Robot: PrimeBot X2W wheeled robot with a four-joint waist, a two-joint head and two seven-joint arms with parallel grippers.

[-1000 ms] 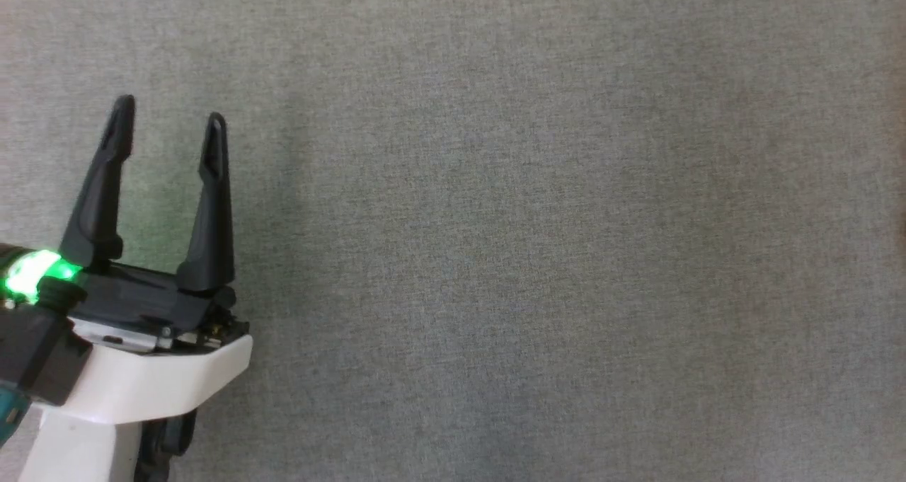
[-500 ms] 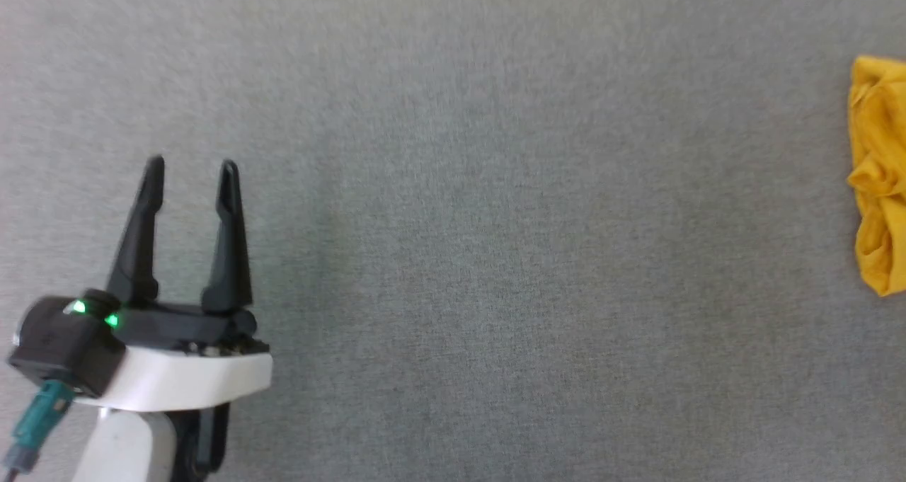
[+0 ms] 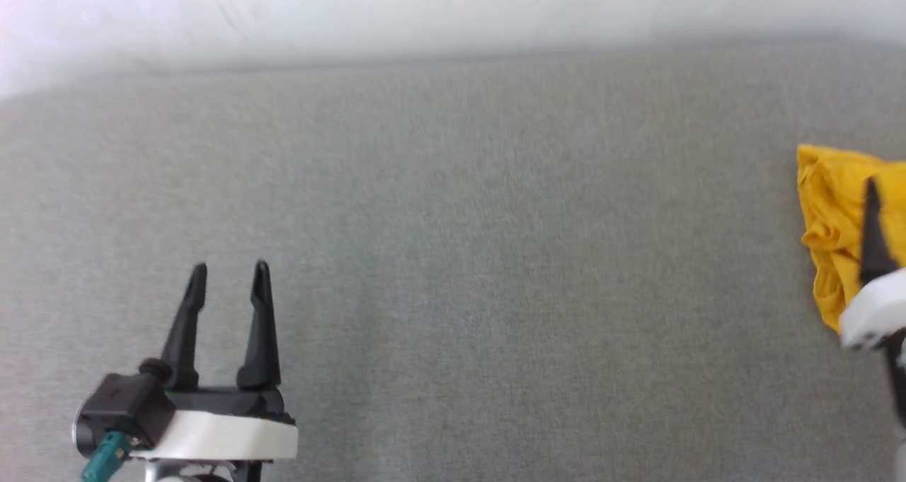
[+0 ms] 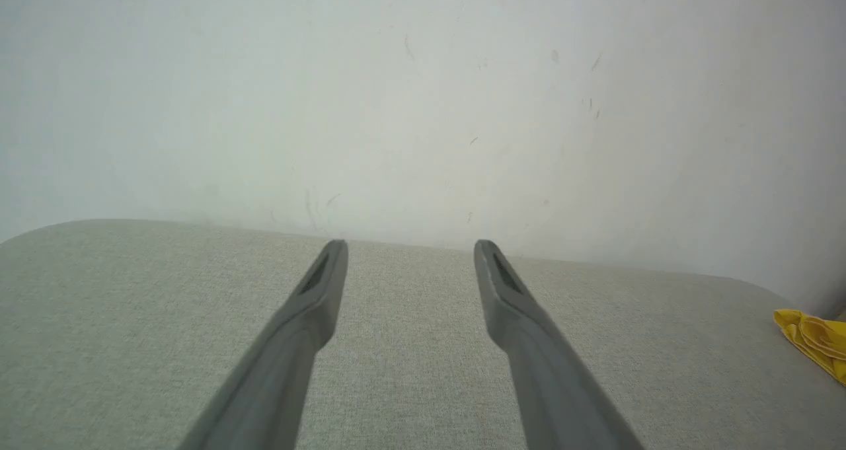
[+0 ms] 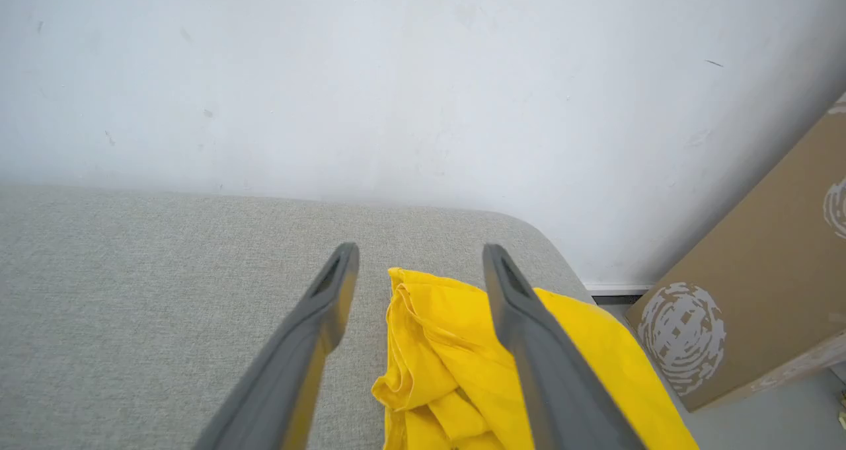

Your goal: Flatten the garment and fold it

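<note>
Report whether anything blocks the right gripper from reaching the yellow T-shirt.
Nothing visible does. The right gripper hangs with open jaws close over the crumpled yellow T-shirt. The shirt lies uncovered at the right end of the grey padded surface, with no other object between them.

Grey fabric surface (image 3: pixel 495 255); white wall (image 3: pixel 453 8)

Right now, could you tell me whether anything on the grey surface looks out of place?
Yes: the yellow shirt lies crumpled in a heap at a rounded corner of the grey cushion, not spread flat.
</note>
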